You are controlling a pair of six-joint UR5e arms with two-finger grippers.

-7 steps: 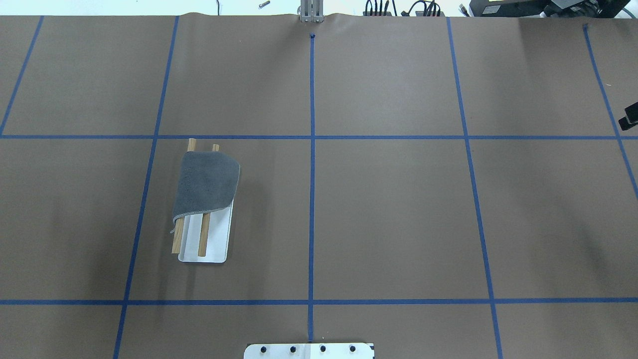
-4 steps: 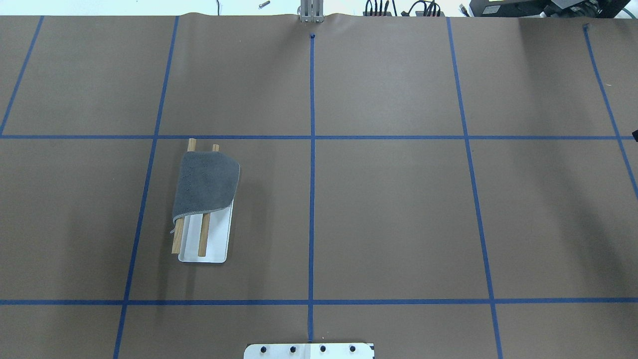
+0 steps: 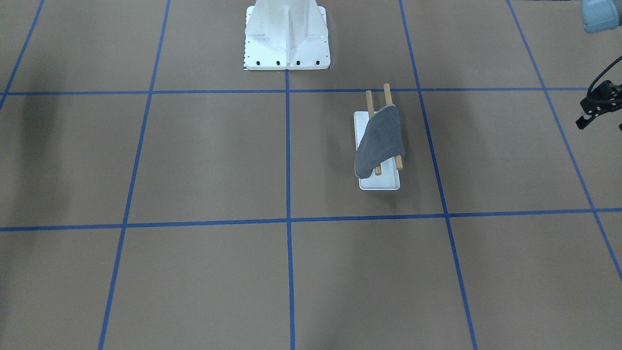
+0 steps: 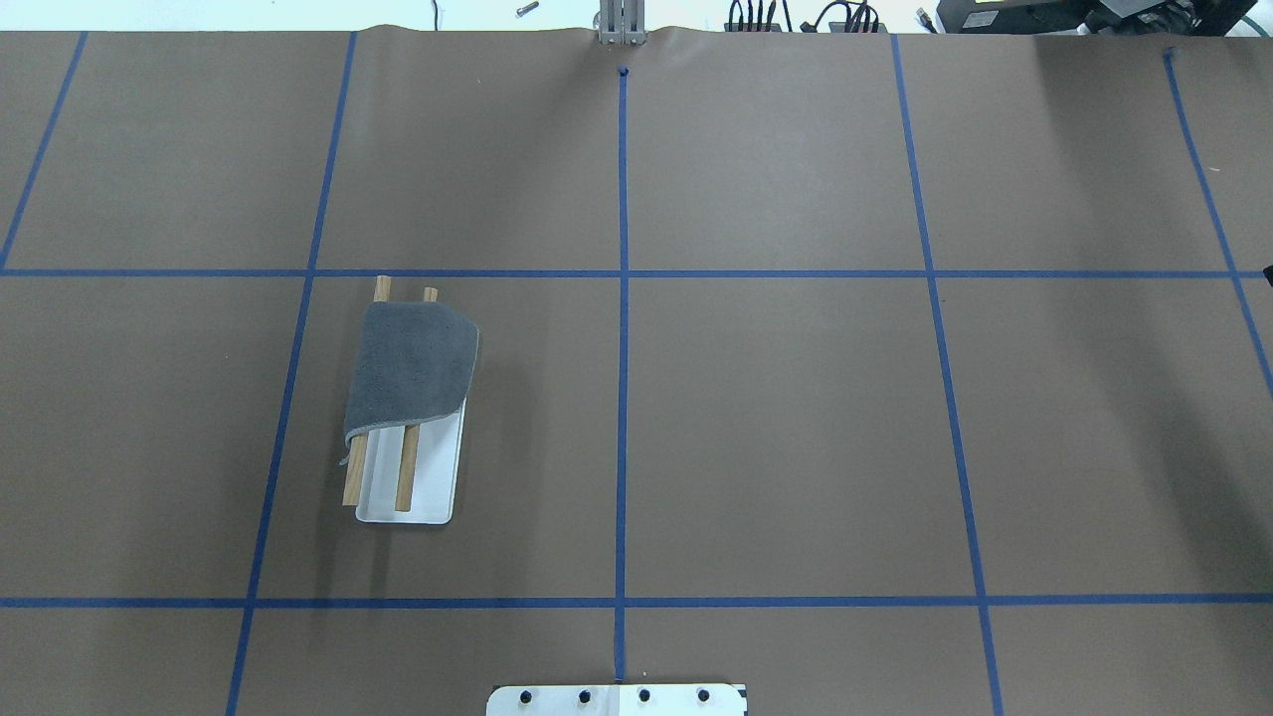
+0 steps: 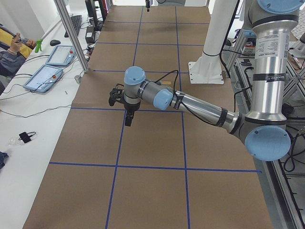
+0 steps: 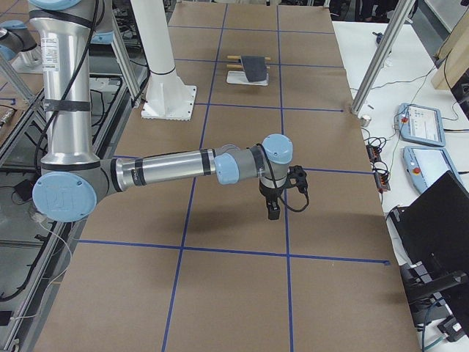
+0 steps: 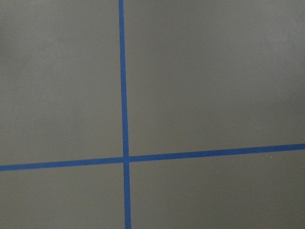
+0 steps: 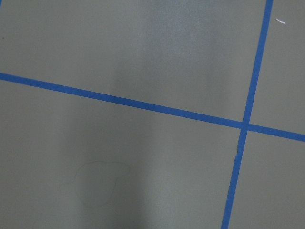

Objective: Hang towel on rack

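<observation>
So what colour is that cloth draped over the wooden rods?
Dark grey towel, thin lighter hem; clearest in the overhead view.

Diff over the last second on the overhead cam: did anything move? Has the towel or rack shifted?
The right pincer moved out past the right edge of the overhead view, drifting slightly toward the robot. Only a dark sliver shows at that edge now. Nothing was seen to be taken hold of or let go. The towel is unchanged, draped over the two dowels of the rack, in the same spot and shape.
</observation>
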